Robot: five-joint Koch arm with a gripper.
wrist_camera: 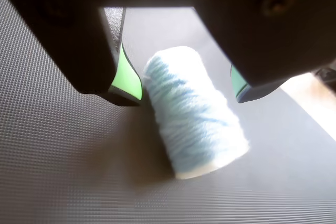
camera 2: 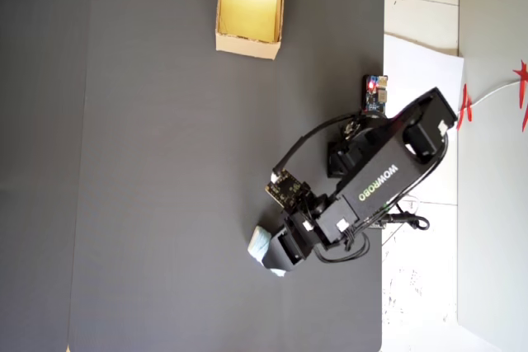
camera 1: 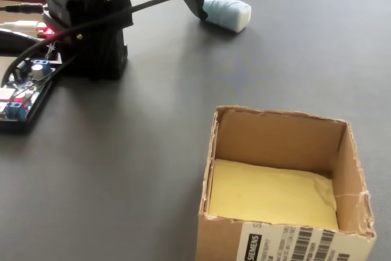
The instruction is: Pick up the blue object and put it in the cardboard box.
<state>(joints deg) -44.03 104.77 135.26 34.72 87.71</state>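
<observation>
1. The surface under me is one dark grey rubber mat (camera 2: 165,162) with a fine ribbed texture; it covers most of the table. In the overhead view a pale floor and one white sheet (camera 2: 417,63) show at its right side.
2. I count one blue object (wrist_camera: 191,111): a small, round spool wound with pale blue and white yarn. It lies on its side on the mat.
3. My gripper (wrist_camera: 186,90) is above this spool, and my two jaws are apart. In the wrist view one green-lined finger (wrist_camera: 127,77) stands just beside the left side of the spool, and the other finger (wrist_camera: 247,85) is at its right side, with a clear gap. I do not clamp anything.
4. In the fixed view the spool (camera 1: 227,10) is at the far side of the mat, and the lowered part of my arm covers its left end.
5. I count one cardboard box (camera 2: 250,2): small, rectangular, tan, with a yellowish bottom and low upright walls. It is open and nothing lies inside.
6. The box stands well apart from the spool: in the overhead view it is at the top edge, while the spool (camera 2: 261,242) is in the lower part.
7. There is one black arm base (camera 1: 91,22) and beside it one circuit board with red lights (camera 1: 21,93).
</observation>
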